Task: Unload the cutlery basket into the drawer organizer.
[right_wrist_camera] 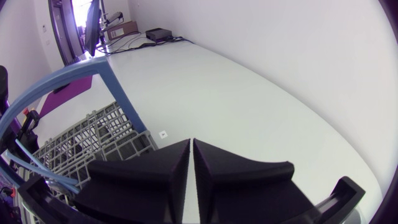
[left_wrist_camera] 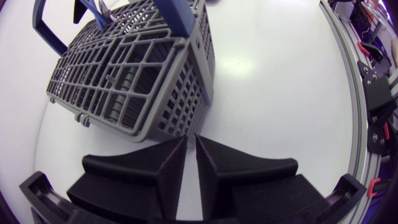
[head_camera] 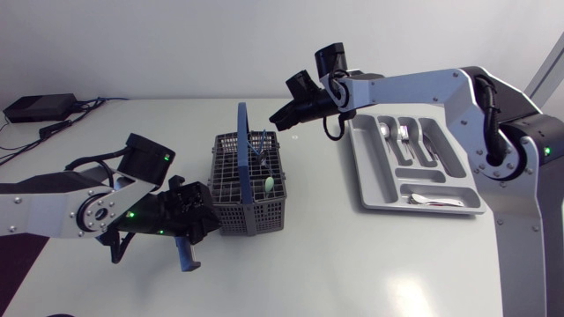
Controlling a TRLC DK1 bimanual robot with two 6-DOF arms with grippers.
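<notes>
The grey wire cutlery basket [head_camera: 251,189] with a tall blue handle [head_camera: 242,132] stands mid-table. Inside it are a pale green-tipped piece [head_camera: 269,185] and dark utensils [head_camera: 261,151]. My left gripper [head_camera: 198,218] sits low by the basket's left side, shut and empty. The left wrist view shows its tips [left_wrist_camera: 191,149] just short of the basket wall [left_wrist_camera: 130,81]. My right gripper [head_camera: 284,115] hovers above the basket's far right corner, shut on nothing. In its own view the right gripper [right_wrist_camera: 191,148] has the handle [right_wrist_camera: 93,68] to its left. The grey drawer organizer [head_camera: 458,172] lies at right.
The organizer holds silver cutlery [head_camera: 395,134] in its long slots and one piece [head_camera: 432,200] in the front cross slot. A short blue object [head_camera: 187,256] shows under my left gripper near the table's front. A black box with cables [head_camera: 40,107] sits at the far left corner.
</notes>
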